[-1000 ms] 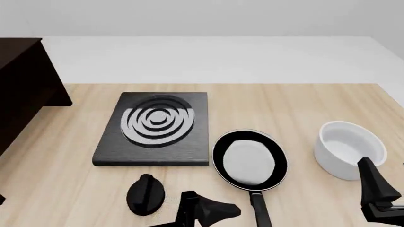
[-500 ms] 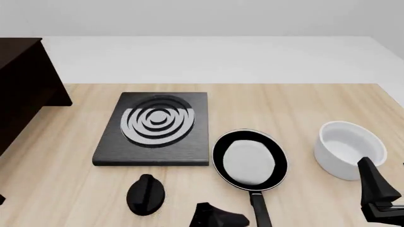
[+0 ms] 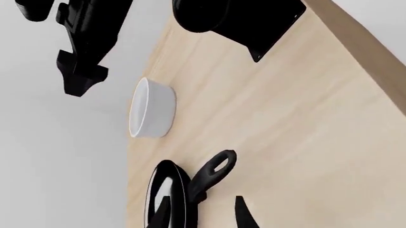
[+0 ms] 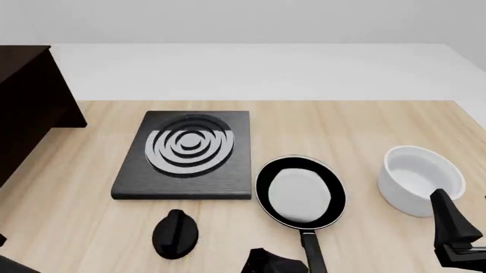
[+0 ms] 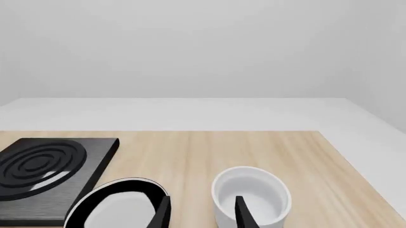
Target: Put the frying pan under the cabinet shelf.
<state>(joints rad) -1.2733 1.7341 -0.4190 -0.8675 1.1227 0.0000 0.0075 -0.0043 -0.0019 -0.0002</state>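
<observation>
The frying pan (image 4: 300, 192) lies on the table right of the stove plate, light grey inside, with its black handle (image 4: 313, 257) pointing at the near edge. In the left wrist view my left gripper (image 3: 203, 217) is open, its fingertips on either side of the handle (image 3: 209, 175), apart from it. Its body shows at the front view's bottom edge (image 4: 272, 263), just left of the handle. My right gripper (image 5: 199, 213) is open and empty, near the white bowl (image 5: 250, 197). The dark cabinet shelf (image 4: 23, 108) stands at the far left.
A black square stove plate (image 4: 186, 151) with rings lies at the middle. A small black knob (image 4: 174, 233) sits in front of it. The white deep bowl (image 4: 420, 179) stands at the right, with the right gripper's finger (image 4: 454, 227) just before it.
My left gripper has moved right along the near edge towards the pan handle and sunk lower in the front view. The pan, the bowl and the right arm have not moved.
</observation>
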